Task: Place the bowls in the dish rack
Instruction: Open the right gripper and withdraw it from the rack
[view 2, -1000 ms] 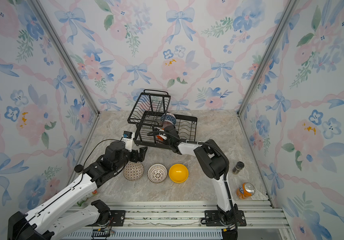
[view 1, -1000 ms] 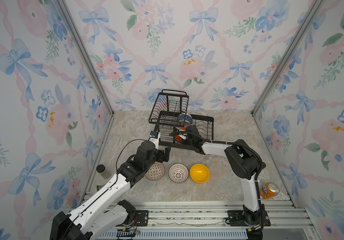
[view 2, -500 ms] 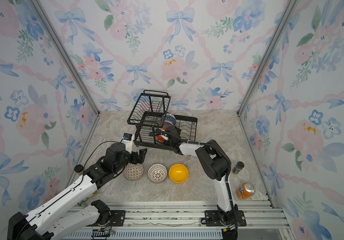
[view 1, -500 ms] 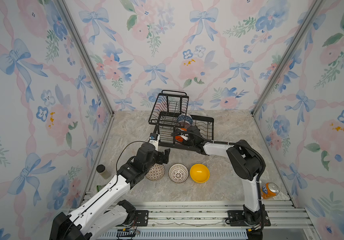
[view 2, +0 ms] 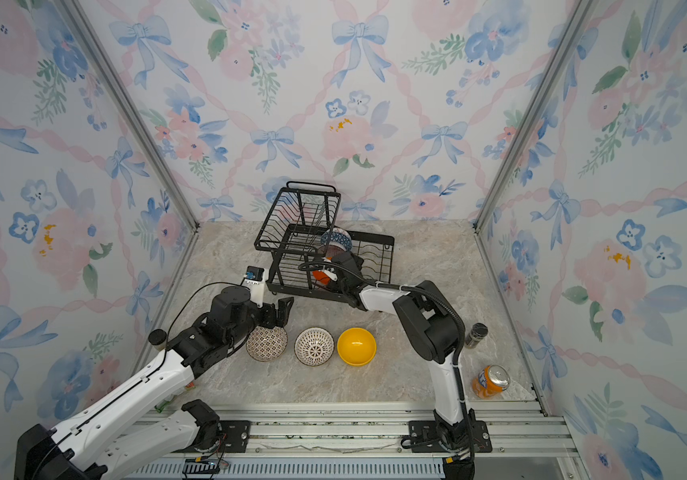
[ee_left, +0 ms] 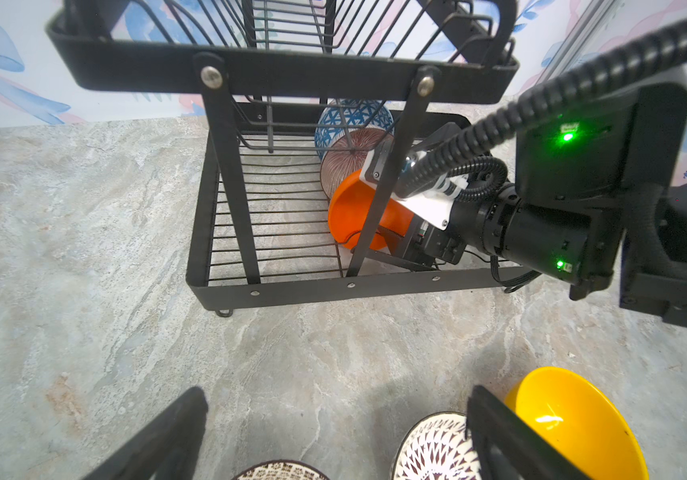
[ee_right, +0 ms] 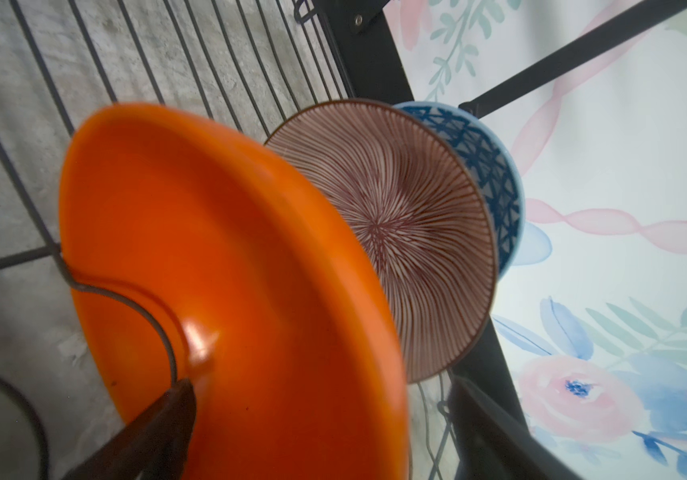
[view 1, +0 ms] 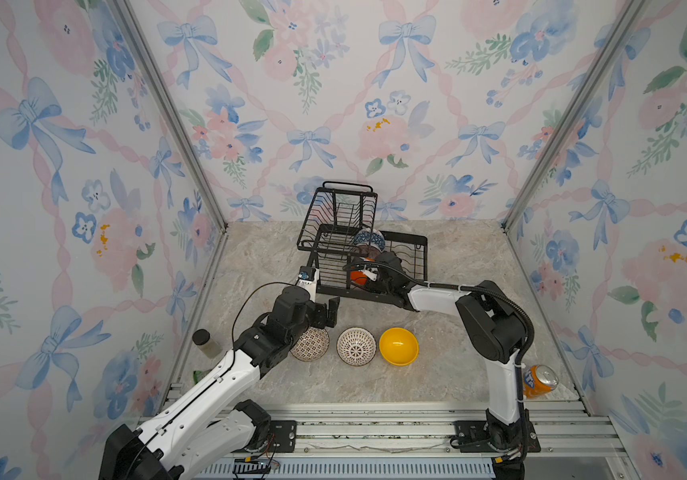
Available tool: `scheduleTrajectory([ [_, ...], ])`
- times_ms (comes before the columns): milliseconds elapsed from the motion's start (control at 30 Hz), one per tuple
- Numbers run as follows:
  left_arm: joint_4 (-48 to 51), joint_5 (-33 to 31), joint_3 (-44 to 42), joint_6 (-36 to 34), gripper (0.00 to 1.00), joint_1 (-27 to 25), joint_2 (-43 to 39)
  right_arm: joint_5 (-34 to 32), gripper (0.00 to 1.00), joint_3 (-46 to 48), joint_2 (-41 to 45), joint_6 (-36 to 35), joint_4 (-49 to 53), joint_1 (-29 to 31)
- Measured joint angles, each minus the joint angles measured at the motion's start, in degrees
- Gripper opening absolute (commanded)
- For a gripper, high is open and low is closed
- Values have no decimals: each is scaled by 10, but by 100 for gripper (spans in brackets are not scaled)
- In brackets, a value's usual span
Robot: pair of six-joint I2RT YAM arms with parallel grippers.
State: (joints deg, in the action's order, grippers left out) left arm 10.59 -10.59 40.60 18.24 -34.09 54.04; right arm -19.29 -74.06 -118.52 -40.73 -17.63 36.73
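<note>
Right claw (ee_right: pixel 321 390) open astride orange bowl (ee_right: pixel 229 249) in dish rack (ee_left: pixel 333 286); left claw (ee_left: pixel 335 395) open too.

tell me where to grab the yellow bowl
Pinch the rim of the yellow bowl from above, one finger inside, one outside. It sits mouth-up on the table, and the white lattice bowl sits close beside it, so the edge away from that neighbour is probably freest.
</note>
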Motion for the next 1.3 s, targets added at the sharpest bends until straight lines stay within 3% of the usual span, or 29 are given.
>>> scheduleTrajectory([
  [333,0,0,0,0,98,0,0,11,97,9,18,35,-2,-6],
  [1300,-1,0,-10,0,98,6,0,37,97,152,145,88,-65,-36],
])
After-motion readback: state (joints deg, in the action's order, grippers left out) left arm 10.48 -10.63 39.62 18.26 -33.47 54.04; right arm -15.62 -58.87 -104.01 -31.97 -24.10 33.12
